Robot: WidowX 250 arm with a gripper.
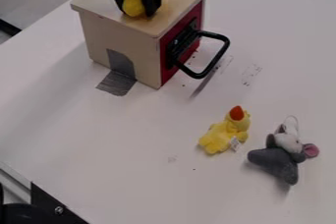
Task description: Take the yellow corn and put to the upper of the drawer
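At the top of the view, my gripper (139,9) hangs over the wooden drawer box (121,36), its two fingers closed around the yellow corn (134,3). The corn is between the fingers at the box's upper surface; whether it rests on the wood I cannot tell. The box has a red front (168,46) facing right, with a black handle (220,56) sticking out from it. The drawer looks shut.
A yellow duck toy (226,132) lies on the white table (131,159), right of centre. Beside it, farther right, is a grey mouse toy (282,154). Grey tape (119,76) runs from the box's side onto the table.
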